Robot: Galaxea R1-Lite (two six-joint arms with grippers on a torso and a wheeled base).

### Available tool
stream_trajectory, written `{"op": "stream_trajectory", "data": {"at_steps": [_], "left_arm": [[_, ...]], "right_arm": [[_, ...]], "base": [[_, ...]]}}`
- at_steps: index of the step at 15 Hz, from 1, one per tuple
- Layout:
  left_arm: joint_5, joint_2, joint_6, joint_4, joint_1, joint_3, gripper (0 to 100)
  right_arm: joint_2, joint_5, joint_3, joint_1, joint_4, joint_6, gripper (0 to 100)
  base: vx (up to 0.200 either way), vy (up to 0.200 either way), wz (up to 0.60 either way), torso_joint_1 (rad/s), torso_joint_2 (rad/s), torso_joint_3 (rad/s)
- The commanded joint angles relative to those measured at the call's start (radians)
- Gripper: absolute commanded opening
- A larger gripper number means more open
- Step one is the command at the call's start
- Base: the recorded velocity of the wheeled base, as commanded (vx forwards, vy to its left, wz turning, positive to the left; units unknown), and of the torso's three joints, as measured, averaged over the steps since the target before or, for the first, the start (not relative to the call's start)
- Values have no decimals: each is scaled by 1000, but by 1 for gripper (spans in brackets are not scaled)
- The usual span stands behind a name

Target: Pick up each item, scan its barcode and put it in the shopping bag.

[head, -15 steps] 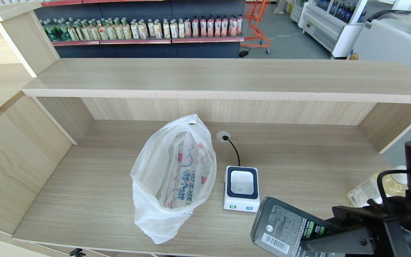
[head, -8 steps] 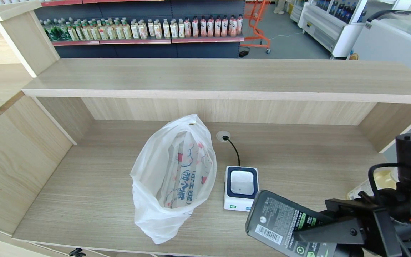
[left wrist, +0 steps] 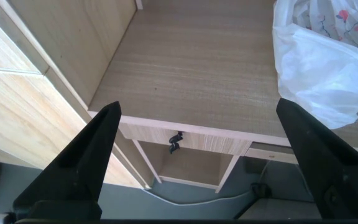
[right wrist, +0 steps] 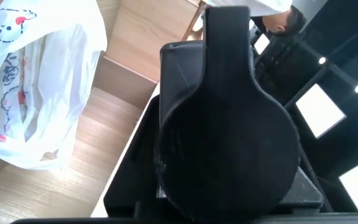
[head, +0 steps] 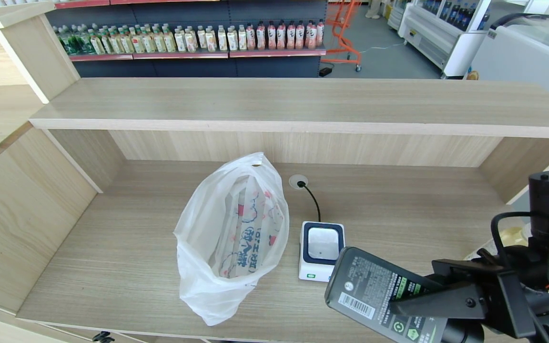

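Over the last second the right gripper (head: 405,307) carried the dark grey bottle (head: 365,286) left and forward. In the head view the bottle's leading corner now overlaps the near right corner of the scanner (head: 322,247), held above the table (head: 398,209), so it is nearly in scan position. The fingers are clamped across the bottle's body. Catch: the barcode (head: 356,305) faces up toward the head camera, and the scanner window also faces up, so the bottle likely needs a wrist roll before it will read. The shopping bag (head: 217,281) and scanner have not moved. The bag stands open just left of the scanner and empty, so the drop after scanning should be a short hop left. The bag's thin wall sits close beside the scanner and could snag or collapse if the bottle sweeps low. The scanner cable (head: 313,202) runs back to a grommet, out of the path. A pale bottle (head: 510,237) lies on the table at far right, mostly hidden behind the right arm, probably next. The left gripper (left wrist: 197,109) hangs off the table's front left edge, fingers spread wide, holding nothing.
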Motion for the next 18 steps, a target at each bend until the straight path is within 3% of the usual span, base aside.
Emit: {"op": "stream_trajectory", "data": {"at_steps": [1,13,16,18], "left_arm": [[0,0,0,0,0,0,100],[0,1,0,0,0,0,100],[0,1,-1,0,0,0,100],[0,0,0,0,0,0,100]], "right_arm": [[0,0,-2,1,0,-1,0],[-20,14,-4,6,1,30,0],[-29,5,-93,-37,-14,328,0],[-86,-122,-109,-185,-17,760,0]], "base": [[0,0,0,0,0,0],[0,0,0,0,0,0],[0,0,0,0,0,0],[0,0,0,0,0,0]]}}
